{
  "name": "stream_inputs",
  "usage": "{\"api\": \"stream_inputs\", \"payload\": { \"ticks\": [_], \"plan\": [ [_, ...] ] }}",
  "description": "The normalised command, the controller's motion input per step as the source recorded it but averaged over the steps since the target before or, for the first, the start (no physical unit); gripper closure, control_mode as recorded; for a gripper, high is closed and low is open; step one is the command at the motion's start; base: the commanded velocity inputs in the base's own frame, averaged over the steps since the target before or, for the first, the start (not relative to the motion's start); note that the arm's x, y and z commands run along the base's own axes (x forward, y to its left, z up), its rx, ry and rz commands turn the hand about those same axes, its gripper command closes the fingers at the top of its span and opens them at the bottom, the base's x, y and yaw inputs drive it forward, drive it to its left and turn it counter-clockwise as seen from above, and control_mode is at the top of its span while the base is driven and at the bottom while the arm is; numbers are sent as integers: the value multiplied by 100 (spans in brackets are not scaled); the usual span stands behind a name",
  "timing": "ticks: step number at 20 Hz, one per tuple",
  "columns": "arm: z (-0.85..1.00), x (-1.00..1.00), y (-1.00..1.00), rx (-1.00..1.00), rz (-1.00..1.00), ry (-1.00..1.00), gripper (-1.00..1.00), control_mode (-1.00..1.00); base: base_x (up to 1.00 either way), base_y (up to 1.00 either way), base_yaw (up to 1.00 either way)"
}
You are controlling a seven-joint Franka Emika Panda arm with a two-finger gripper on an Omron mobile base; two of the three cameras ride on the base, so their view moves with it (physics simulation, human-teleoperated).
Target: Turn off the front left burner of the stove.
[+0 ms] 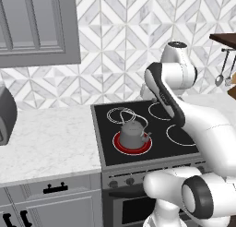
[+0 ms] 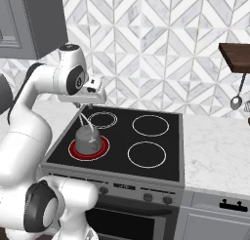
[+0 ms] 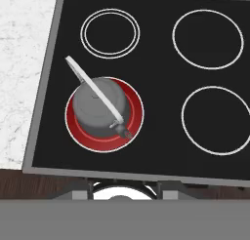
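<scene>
The stove (image 1: 138, 174) (image 2: 117, 177) has a flat black glass top. Its front left burner (image 1: 119, 144) (image 2: 74, 149) (image 3: 135, 123) glows red inside a white ring. A grey kettle (image 1: 133, 131) (image 2: 88, 136) (image 3: 97, 107) with a white handle stands on that burner. My gripper (image 2: 80, 105) hangs high above the cooktop's back left, over the kettle, pointing down, open and holding nothing. Small dark knobs (image 1: 130, 180) (image 2: 148, 197) line the stove's front panel, well below and in front of the gripper.
Three other burners are dark: a double ring (image 3: 110, 33) at back left and two plain rings (image 3: 217, 119) on the right. Marble counter (image 1: 46, 138) (image 2: 215, 151) flanks the stove. A dark appliance (image 1: 7, 113) stands far left. Utensils (image 2: 236, 102) hang from a wooden shelf (image 2: 237, 56).
</scene>
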Motion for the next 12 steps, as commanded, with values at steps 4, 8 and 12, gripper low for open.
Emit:
{"api": "stream_inputs", "payload": {
  "ticks": [4, 8, 12],
  "plan": [
    [0, -22, 0, 0, 0, -7, -100, -100, 0, 0, 0],
    [-2, -29, 0, 0, 0, -1, -100, -100, 0, 0, 0],
    [0, 0, -1, 0, 0, 0, -100, -100, 0, 0, 0]
  ]
}}
